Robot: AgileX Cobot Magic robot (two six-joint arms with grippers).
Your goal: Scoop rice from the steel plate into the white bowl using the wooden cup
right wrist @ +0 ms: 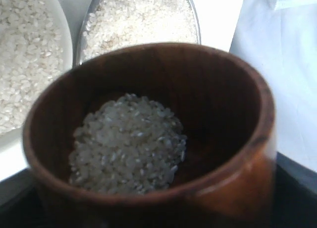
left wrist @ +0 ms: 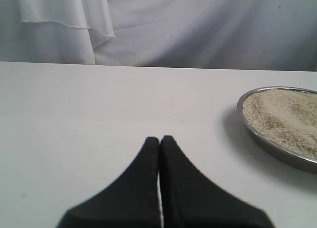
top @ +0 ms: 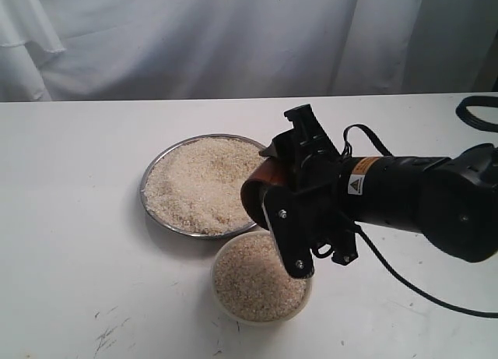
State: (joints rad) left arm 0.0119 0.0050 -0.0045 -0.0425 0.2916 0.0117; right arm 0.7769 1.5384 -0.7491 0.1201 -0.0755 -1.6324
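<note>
Right claw: the right claw (top: 280, 186) is clamped on the wooden cup (top: 258, 186), one finger on each side of its rounded body, and holds it clear of the counter.
Cup load: the right wrist view looks straight into the cup, where a mound of rice (right wrist: 128, 145) sits in the bottom, well below the lip.
Cup position: in the exterior view it hangs over the spot where the steel plate (top: 143, 194) and the white bowl (top: 215, 285) nearly meet, above the bowl's far rim.
Step in hand: this looks like the carry from plate to bowl, with a scoop taken and not yet poured.
Next move: it probably calls for a short shift over the bowl's middle, then a slow roll of the wrist to tip the mouth down. The bowl looks filled close to its rim, so a fast pour could scatter grains.
Plate: it carries a broad heap across most of its width.
Left claw: the left claw (left wrist: 159, 139) has its fingers pressed together on nothing and sits high over bare counter, apart from the plate.
Counter: the counter (top: 70, 219) is white and flat, with a few dark scuffs (top: 105, 336) near its front edge. A black cable (top: 420, 293) trails from the right arm.
Room: a white cloth backdrop (top: 194, 40) hangs in folds behind.
</note>
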